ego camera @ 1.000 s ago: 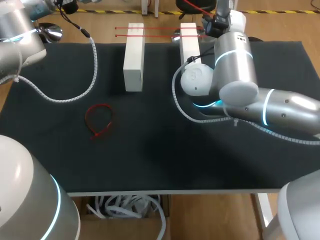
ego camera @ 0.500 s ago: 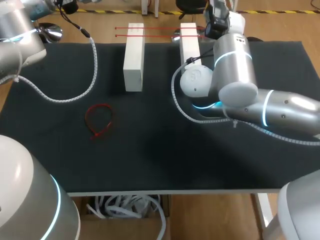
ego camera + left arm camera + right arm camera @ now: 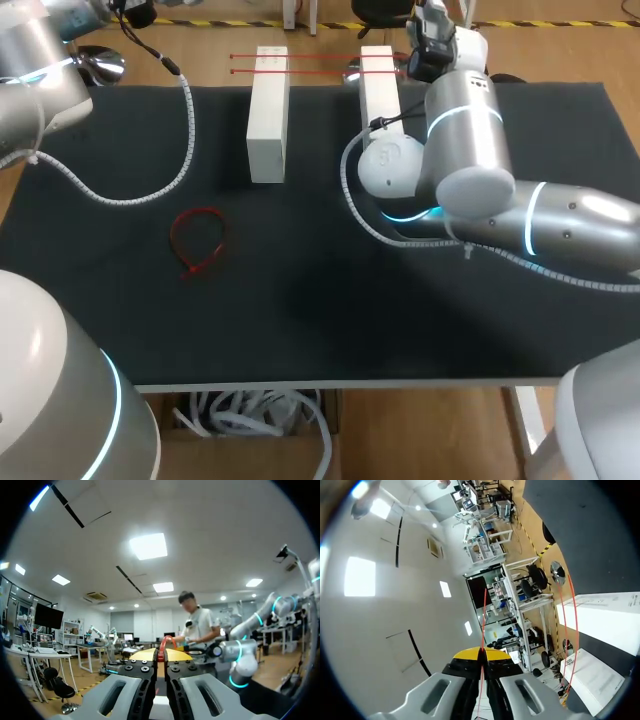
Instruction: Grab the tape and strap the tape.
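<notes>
Where the right arm [image 3: 480, 170] comes in from the right of the head view, it bends back toward the far edge of the black table [image 3: 330, 320], with its wrist beside the right white block [image 3: 378, 80]. Two straight red tapes [image 3: 300, 57] run side by side across the far ends of that block and the left white block [image 3: 267, 115], and their right ends reach the wrist.

From the right wrist view, the right gripper [image 3: 481, 656] is closed, its yellow tips pressed together on a thin red tape [image 3: 483, 620]. That tape passes between the fingers and runs straight out ahead of them. Two other straight tapes arc beside it over both white blocks. Neither of the two lines seen in the head view is the one being held.

The left arm [image 3: 35, 85] sits at the far left corner of the table, and its fingers do not show from the head camera. In the left wrist view, the left gripper [image 3: 160, 656] is clamped too — a curved red tape [image 3: 164, 644] stands up from between its yellow tips.

A looped red tape [image 3: 197, 240] lies flat on the table, well apart from both blocks and nearer the left side. A white spiral-wrapped cable [image 3: 150, 190] from the left arm sags onto the table near it.
</notes>
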You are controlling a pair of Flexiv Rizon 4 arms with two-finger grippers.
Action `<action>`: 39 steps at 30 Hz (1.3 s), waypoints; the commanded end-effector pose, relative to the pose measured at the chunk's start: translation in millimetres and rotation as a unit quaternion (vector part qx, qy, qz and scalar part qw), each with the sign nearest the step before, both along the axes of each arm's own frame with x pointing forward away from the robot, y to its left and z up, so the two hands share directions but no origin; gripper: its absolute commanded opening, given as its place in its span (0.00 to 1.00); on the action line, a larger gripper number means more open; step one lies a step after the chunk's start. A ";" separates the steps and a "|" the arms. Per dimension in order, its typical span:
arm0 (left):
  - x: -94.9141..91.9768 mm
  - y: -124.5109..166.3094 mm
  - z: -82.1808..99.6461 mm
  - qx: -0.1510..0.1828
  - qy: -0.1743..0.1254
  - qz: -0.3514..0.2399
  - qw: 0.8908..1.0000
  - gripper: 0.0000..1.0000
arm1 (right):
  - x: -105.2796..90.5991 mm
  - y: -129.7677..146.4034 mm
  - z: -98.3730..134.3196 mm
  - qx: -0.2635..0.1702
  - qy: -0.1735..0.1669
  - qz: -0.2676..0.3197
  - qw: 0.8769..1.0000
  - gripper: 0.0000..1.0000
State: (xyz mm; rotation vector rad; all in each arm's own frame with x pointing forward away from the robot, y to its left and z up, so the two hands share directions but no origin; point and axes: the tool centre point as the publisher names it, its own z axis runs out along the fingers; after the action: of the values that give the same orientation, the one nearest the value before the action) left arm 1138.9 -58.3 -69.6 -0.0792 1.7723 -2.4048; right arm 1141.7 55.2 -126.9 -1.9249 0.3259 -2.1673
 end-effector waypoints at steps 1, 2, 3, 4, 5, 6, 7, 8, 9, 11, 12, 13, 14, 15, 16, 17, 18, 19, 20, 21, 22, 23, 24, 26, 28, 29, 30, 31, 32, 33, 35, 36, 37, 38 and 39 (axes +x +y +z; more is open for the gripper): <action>-1.0 -0.5 0.5 0.001 0.000 0.002 1.000 0.00 | -4.9 1.5 1.1 -0.002 0.008 -0.002 1.000 0.00; -1.0 -0.5 0.5 0.001 0.000 0.002 1.000 0.00 | -5.0 1.5 0.2 -0.003 0.008 -0.002 1.000 0.00; -1.0 -0.5 0.5 0.001 0.000 0.002 1.000 0.00 | -5.1 1.5 -0.4 -0.004 0.009 -0.002 1.000 0.03; -1.0 -0.5 0.5 0.001 0.000 0.002 1.000 0.00 | -5.7 2.1 -0.9 -0.006 0.010 -0.001 1.000 0.19; -1.0 -0.5 0.5 0.001 0.000 0.002 1.000 0.00 | -6.2 2.7 -1.5 -0.006 0.010 -0.001 1.000 0.33; -1.0 -0.5 0.5 0.001 0.000 0.002 1.000 0.00 | -6.7 3.6 -1.9 -0.006 0.011 -0.001 1.000 0.41; -1.0 -0.5 0.5 0.001 0.000 0.002 1.000 0.00 | -7.2 4.5 -2.2 -0.007 0.012 0.000 1.000 0.43; -1.0 -0.5 0.5 0.001 0.000 0.002 1.000 0.00 | -7.6 5.1 -2.2 -0.008 0.012 0.001 1.000 0.46; -1.0 -0.5 0.5 0.001 0.000 0.002 1.000 0.00 | -7.9 5.6 -2.2 -0.008 0.012 0.001 1.000 0.51; -1.0 -0.5 0.5 0.001 0.000 0.002 1.000 0.00 | -8.1 6.3 -2.1 -0.008 0.013 0.002 1.000 0.47; -1.0 -0.5 0.5 0.001 0.000 0.002 1.000 0.00 | -8.2 6.6 -1.8 -0.009 0.013 0.002 1.000 0.47; -1.0 -0.5 0.5 0.001 0.000 0.002 1.000 0.00 | -8.3 6.8 -1.6 -0.009 0.012 0.002 1.000 0.49; -1.0 -0.5 0.5 0.001 0.000 0.002 1.000 0.00 | -8.2 7.1 -1.2 -0.010 0.012 0.002 1.000 0.49; -1.0 -0.5 0.5 0.001 0.000 0.002 1.000 0.00 | -8.0 7.3 -0.7 -0.010 0.011 0.002 1.000 0.48; -1.0 -0.5 0.5 0.001 0.000 0.002 1.000 0.00 | -7.8 7.3 -0.1 -0.011 0.009 0.001 1.000 0.47; -1.0 -0.5 0.5 0.001 0.000 0.002 1.000 0.00 | -7.7 7.2 0.3 -0.011 0.009 0.000 1.000 0.47; -1.0 -0.5 0.5 0.001 0.000 0.002 1.000 0.00 | -7.7 7.2 0.6 -0.011 0.009 0.000 1.000 0.48; -1.0 -0.5 0.5 0.001 0.000 0.002 1.000 0.00 | -7.6 7.3 0.9 -0.011 0.008 -0.001 1.000 0.48; -1.0 -0.5 0.5 0.001 0.000 0.002 1.000 0.00 | -7.5 7.4 1.3 -0.010 0.007 -0.001 1.000 0.47; -1.0 -0.5 0.5 0.001 0.000 0.002 1.000 0.00 | -7.3 7.4 1.7 -0.009 0.006 -0.002 1.000 0.48; -1.0 -0.5 0.5 0.001 0.000 0.002 1.000 0.00 | -6.8 7.2 1.9 -0.011 0.005 -0.003 1.000 0.48; -1.0 -0.5 0.5 0.001 0.000 0.002 1.000 0.00 | -6.3 7.0 2.1 -0.011 0.005 -0.003 1.000 0.49; -1.0 -0.5 0.5 0.001 0.000 0.002 1.000 0.00 | -6.0 6.9 2.5 -0.010 0.005 -0.004 1.000 0.48; -1.0 -0.5 0.5 0.001 0.000 0.002 1.000 0.00 | -5.8 6.9 3.7 -0.011 0.004 -0.005 1.000 0.48; -1.0 -0.5 0.5 0.001 0.000 0.002 1.000 0.00 | -5.8 6.9 4.2 -0.012 0.003 -0.006 1.000 0.49; -1.0 -0.5 0.5 0.001 0.000 0.002 1.000 0.00 | -5.6 6.6 4.6 -0.012 0.003 -0.006 1.000 0.50; -1.0 -0.5 0.5 0.001 0.000 0.002 1.000 0.00 | -5.2 5.7 4.9 -0.012 0.002 -0.007 1.000 0.47; -1.0 -0.5 0.5 0.001 0.000 0.002 1.000 0.00 | -4.9 4.8 5.0 -0.012 0.002 -0.008 1.000 0.46; -1.0 -0.5 0.5 0.001 0.000 0.002 1.000 0.00 | -4.8 4.4 5.0 -0.012 0.002 -0.009 1.000 0.47; -1.0 -0.5 0.5 0.001 0.000 0.002 1.000 0.00 | -4.5 4.0 4.9 -0.013 0.002 -0.010 1.000 0.49; -1.0 -0.5 0.5 0.001 0.000 0.002 1.000 0.00 | -3.3 2.7 4.5 -0.013 0.002 -0.011 1.000 0.47; -1.0 -0.5 0.5 0.001 0.000 0.002 1.000 0.00 | -3.1 2.4 4.4 -0.013 0.002 -0.012 1.000 0.46; -1.0 -0.5 0.5 0.001 0.000 0.002 1.000 0.00 | -3.0 2.3 4.4 -0.013 0.002 -0.012 1.000 0.47; -1.0 -0.5 0.5 0.001 0.000 0.002 1.000 0.00 | -2.8 2.2 4.4 -0.013 0.002 -0.012 1.000 0.47; -1.0 -0.5 0.5 0.001 0.000 0.002 1.000 0.00 | -2.6 2.2 4.3 -0.014 0.002 -0.011 1.000 0.47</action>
State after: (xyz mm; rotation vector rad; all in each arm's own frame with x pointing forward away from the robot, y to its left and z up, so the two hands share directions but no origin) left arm 1138.9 -58.3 -69.6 -0.0793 1.7723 -2.4048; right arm 1137.6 56.0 -123.6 -1.9438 0.3193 -2.1941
